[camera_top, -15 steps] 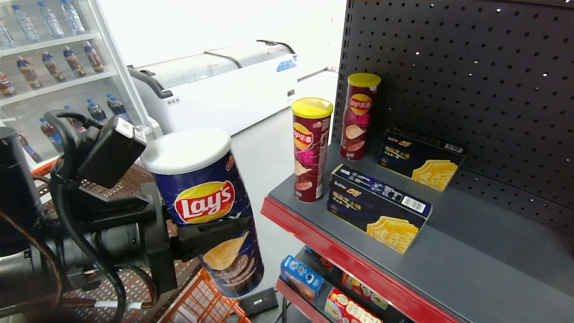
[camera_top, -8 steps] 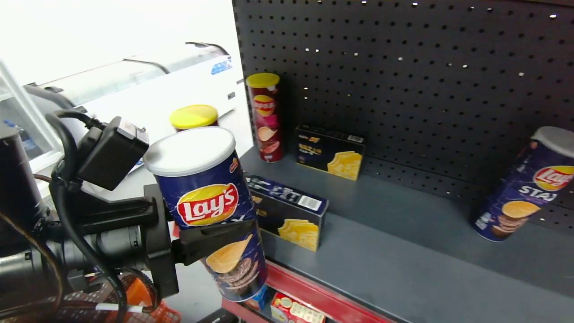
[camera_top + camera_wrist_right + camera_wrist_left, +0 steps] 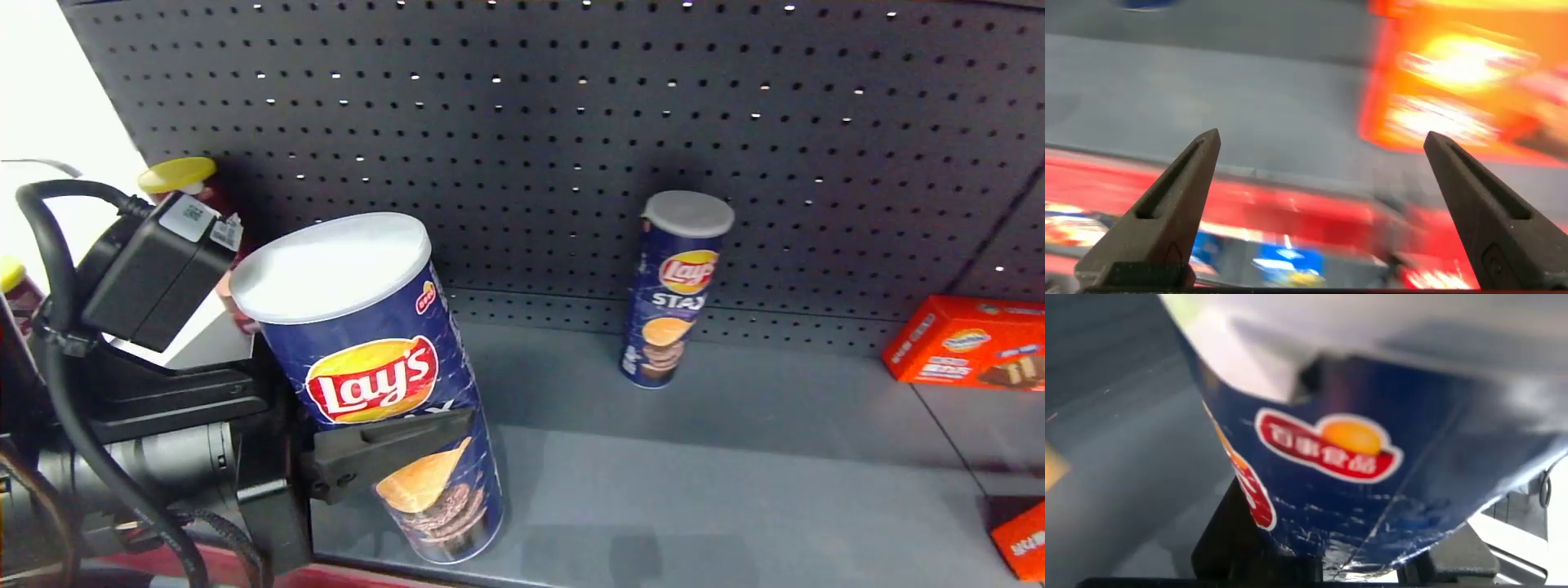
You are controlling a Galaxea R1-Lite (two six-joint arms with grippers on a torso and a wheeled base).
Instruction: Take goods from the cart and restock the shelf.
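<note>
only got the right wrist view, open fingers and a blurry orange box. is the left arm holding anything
Observer: Yes. The left gripper is shut on a white-lidded blue chip can.
Operator: is it set down yet
Observer: It leans, with its base low over the front of the grey shelf. I can't tell whether it touches.
Operator: any matching one up there
Observer: One. A second blue can stands upright by the pegboard back wall, apart from the held one.
</note>
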